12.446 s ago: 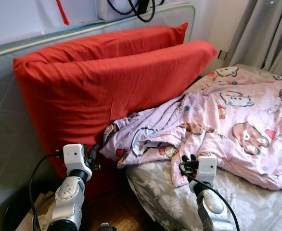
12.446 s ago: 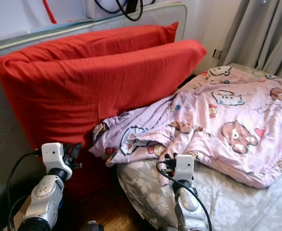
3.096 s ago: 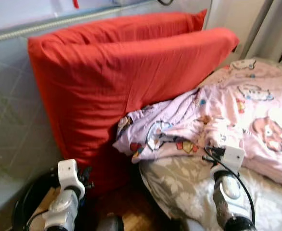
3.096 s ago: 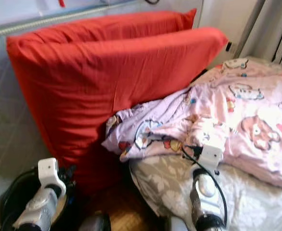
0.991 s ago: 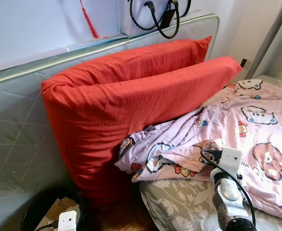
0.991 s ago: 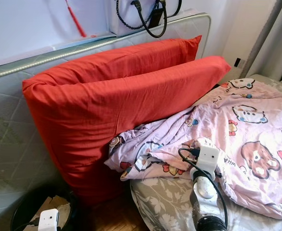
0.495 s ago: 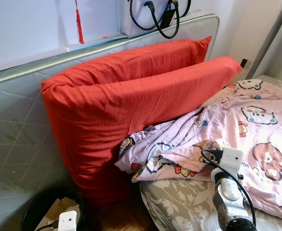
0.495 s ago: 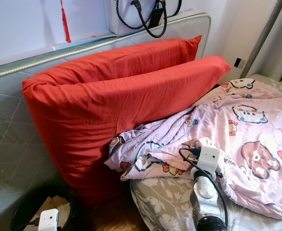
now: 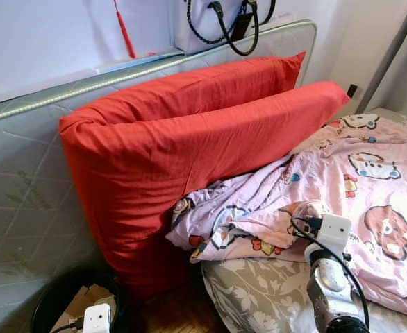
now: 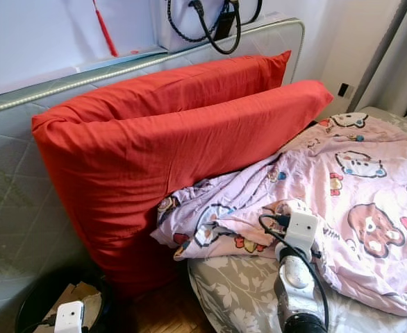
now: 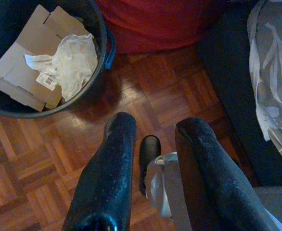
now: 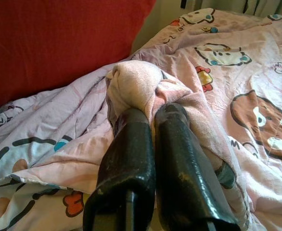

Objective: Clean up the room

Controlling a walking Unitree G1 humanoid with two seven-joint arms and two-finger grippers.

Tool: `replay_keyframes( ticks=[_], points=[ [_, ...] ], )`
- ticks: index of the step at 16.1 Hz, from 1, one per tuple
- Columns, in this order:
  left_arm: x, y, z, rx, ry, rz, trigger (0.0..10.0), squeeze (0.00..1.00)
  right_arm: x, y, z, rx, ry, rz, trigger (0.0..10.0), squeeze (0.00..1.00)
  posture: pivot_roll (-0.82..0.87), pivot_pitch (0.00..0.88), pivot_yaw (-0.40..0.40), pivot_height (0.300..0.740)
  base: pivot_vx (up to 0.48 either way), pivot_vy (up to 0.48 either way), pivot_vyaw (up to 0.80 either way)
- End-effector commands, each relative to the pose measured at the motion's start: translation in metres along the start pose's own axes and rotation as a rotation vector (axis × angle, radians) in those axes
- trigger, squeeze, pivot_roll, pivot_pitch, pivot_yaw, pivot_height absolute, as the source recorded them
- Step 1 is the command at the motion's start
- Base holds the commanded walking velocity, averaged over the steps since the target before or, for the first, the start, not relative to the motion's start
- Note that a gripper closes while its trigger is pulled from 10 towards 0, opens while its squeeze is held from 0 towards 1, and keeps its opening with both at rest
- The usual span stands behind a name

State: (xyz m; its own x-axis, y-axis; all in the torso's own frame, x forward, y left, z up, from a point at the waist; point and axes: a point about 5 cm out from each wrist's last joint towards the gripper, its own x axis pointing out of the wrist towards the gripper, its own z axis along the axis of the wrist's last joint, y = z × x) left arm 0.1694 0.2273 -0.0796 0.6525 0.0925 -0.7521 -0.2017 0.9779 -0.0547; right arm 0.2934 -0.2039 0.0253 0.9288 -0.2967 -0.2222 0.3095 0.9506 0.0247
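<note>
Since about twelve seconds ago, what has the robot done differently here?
The right pincer has reached into the pink blanket and pinched a fold. The left arm has dropped low beside the bin, its pincer open. The red pillows stayed put.

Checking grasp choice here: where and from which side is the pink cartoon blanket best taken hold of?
Probably at the bunched fold of the pink blanket where the right hand is shut, coming from the bed's foot-side edge: the raised ridge offers cloth to pinch.

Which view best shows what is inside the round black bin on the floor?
The left wrist view: it looks down into the round black bin, showing flattened cardboard and crumpled white paper. The eye views catch its rim and some cardboard.
</note>
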Motion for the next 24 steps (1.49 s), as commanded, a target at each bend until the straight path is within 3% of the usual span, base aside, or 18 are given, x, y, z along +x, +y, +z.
replay_keyframes(
  ticks=[1,18,24],
  points=[
    [-0.0007,0.0014,-0.0033,0.0,0.023,0.0,10.0,0.0,0.0013,-0.0001,0.0061,0.015,-0.026,-0.008,10.0,0.0,0.04,0.0,0.0,0.74,0.0,0.0,0.0],
    [0.0003,0.0004,0.0004,-0.006,0.008,-0.009,10.0,0.0,0.002,-0.0045,0.011,0.008,-0.054,-0.059,10.0,0.0,0.05,0.0,0.002,0.74,0.0,0.0,0.0],
    [0.0002,0.0011,0.0003,-0.007,0.008,-0.007,10.0,0.0,0.0023,-0.0058,0.0142,0.007,-0.075,-0.064,10.0,0.0,0.05,0.0,0.002,0.74,-0.257,0.0,0.0]
  ],
)
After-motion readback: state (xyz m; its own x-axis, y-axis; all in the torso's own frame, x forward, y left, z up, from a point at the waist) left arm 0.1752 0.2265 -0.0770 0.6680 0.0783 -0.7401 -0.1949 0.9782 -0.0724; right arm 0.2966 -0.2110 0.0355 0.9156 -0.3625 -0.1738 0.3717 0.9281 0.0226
